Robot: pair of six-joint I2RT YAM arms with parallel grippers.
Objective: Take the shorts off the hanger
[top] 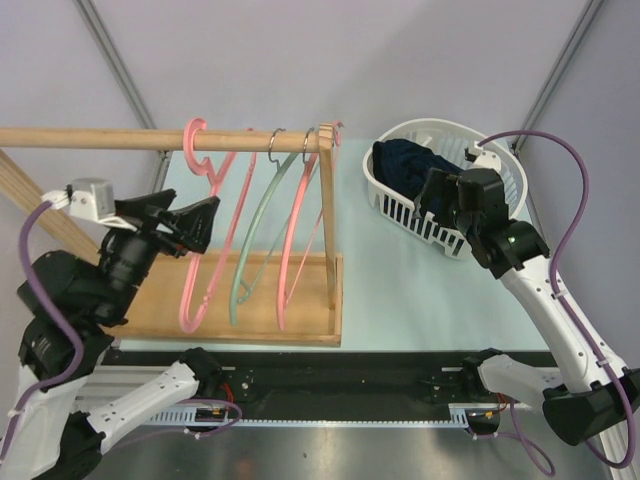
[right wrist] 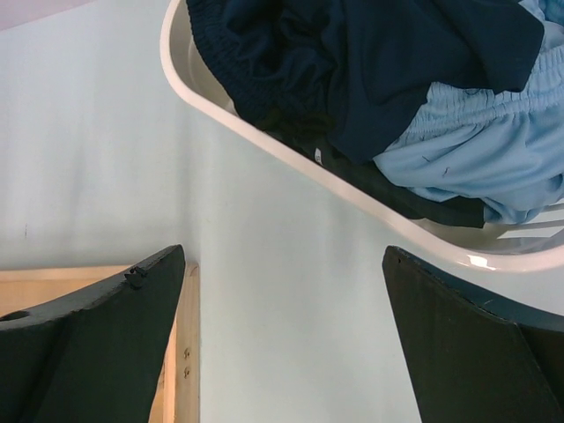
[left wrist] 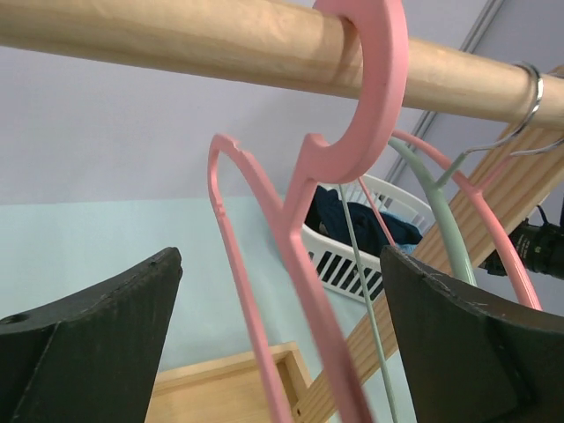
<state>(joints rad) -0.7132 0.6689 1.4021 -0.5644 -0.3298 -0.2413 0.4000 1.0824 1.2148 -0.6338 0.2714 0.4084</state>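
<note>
A: Right wrist: where are the soft navy and sky-blue shorts [right wrist: 370, 62]?
B: Heaped in the white plastic basket [right wrist: 264, 143]; my right gripper [right wrist: 284, 256] hangs spread near its rim.
A: Left gripper [left wrist: 280, 264]?
B: Spread too, close to the pink plastic hanger [left wrist: 361, 106].

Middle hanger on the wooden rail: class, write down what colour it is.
The middle hanger is pale green. The top external view shows it best.
</note>
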